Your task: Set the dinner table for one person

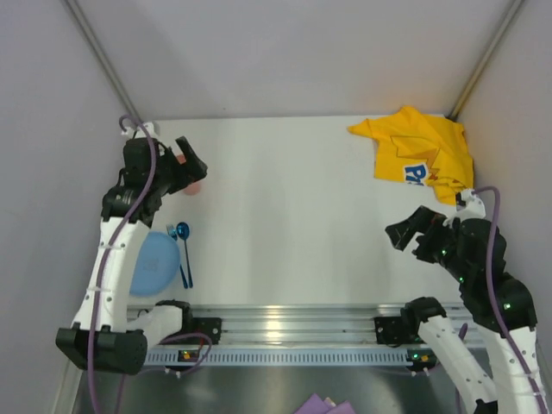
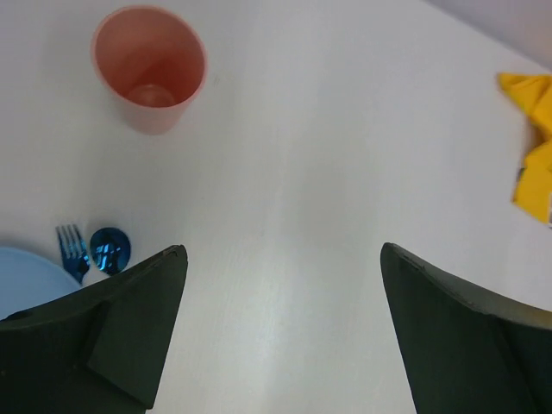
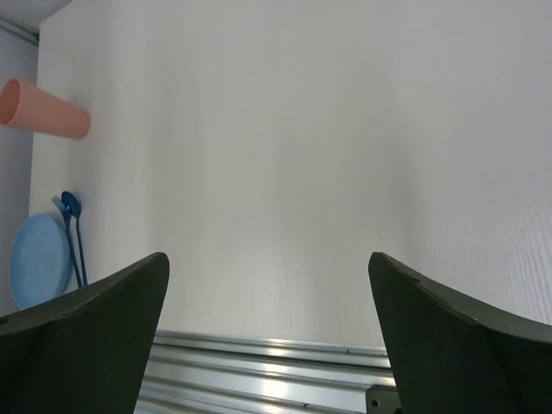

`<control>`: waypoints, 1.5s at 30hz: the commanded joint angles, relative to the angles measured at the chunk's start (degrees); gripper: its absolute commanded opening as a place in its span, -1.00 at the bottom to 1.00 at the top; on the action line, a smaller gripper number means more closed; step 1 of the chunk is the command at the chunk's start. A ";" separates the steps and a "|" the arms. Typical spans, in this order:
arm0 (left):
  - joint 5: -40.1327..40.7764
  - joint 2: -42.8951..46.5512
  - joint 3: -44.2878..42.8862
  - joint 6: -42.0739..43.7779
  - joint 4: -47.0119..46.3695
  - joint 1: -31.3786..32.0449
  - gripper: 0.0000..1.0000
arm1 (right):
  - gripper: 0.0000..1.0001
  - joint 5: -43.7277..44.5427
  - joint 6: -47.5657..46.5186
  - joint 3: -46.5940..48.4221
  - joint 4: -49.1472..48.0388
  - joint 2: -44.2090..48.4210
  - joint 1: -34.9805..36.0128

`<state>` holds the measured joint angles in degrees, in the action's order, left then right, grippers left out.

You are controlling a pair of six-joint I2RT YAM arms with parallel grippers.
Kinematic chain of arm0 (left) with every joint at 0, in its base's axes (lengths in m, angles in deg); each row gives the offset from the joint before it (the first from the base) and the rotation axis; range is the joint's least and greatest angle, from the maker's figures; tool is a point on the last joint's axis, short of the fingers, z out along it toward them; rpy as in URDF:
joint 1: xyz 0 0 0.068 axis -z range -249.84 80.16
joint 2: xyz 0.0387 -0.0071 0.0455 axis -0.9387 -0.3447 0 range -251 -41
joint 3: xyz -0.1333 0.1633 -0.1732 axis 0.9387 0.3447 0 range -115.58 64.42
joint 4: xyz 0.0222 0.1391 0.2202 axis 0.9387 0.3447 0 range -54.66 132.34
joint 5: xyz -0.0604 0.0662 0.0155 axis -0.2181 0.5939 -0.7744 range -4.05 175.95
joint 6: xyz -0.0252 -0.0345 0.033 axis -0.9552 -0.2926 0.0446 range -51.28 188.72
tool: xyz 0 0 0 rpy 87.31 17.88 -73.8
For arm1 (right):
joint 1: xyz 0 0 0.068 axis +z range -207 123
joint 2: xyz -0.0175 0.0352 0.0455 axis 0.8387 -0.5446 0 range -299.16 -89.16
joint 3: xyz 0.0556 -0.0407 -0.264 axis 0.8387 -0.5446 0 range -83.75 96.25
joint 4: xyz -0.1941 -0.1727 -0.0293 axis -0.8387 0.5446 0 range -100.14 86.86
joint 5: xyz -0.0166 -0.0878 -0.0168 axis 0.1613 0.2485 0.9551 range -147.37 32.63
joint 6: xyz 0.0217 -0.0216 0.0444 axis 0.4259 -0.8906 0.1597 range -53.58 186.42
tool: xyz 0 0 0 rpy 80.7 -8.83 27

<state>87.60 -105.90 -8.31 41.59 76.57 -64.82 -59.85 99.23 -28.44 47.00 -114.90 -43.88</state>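
We judge the setting close to done. The blue plate [image 2: 26, 278], fork [image 2: 72, 250] and spoon [image 2: 109, 250] lie together behind and left of our left gripper [image 2: 283, 259]. The pink cup [image 2: 151, 69] stands upright ahead of it, slightly left and clear of the fingers. That gripper hangs spread and empty over the dinner table [image 1: 293, 216], arm reached forward, wrist tipped down. Next we would draw it clear, or bring the cup nearer the plate with a steady upright grasp. Our right gripper [image 3: 267, 259], also spread and empty, hovers high, the yellow cloth [image 1: 423, 155] beyond it.
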 commanded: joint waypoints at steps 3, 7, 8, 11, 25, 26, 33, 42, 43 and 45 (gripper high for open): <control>-19.28 0.93 5.39 -7.74 -5.55 -0.01 0.97 | 0.99 4.32 -2.14 5.24 -1.59 -12.97 0.41; -14.34 2.93 9.00 -9.87 -4.31 0.35 0.98 | 0.99 5.55 -3.55 10.94 -2.74 -31.35 0.15; -13.00 3.64 9.97 -9.78 -5.28 0.43 0.98 | 0.99 5.56 -4.07 12.87 -3.09 -35.13 -0.03; -10.71 4.53 12.43 -7.85 -6.69 0.43 0.94 | 0.99 5.56 -4.69 21.05 -5.28 -48.76 -1.25; -13.51 0.74 10.76 -4.51 -8.01 1.22 0.81 | 1.00 12.49 -12.17 68.87 0.68 -102.13 -10.31; -13.52 0.74 11.03 -4.42 -8.01 1.31 0.81 | 0.99 12.85 -12.16 69.92 0.69 -103.45 -10.40; -13.78 -0.48 13.31 -6.00 -9.33 1.40 0.80 | 1.00 11.18 -11.73 75.30 1.04 -112.69 -10.49; -12.46 -7.95 10.77 -7.58 -12.40 1.40 0.78 | 0.25 12.15 -12.25 71.52 1.21 -115.59 -10.31; -12.55 -8.48 10.68 -7.67 -13.36 1.49 0.78 | -0.14 11.97 -12.51 71.08 1.30 -115.77 -10.31; -12.55 -10.59 10.15 -7.76 -14.16 1.40 0.78 | -0.46 12.23 -12.69 70.03 1.91 -116.12 -9.79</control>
<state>75.08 -115.06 4.39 34.75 67.08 -63.53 -48.58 87.10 42.57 47.07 -229.87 -54.41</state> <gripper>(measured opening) 0.894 0.333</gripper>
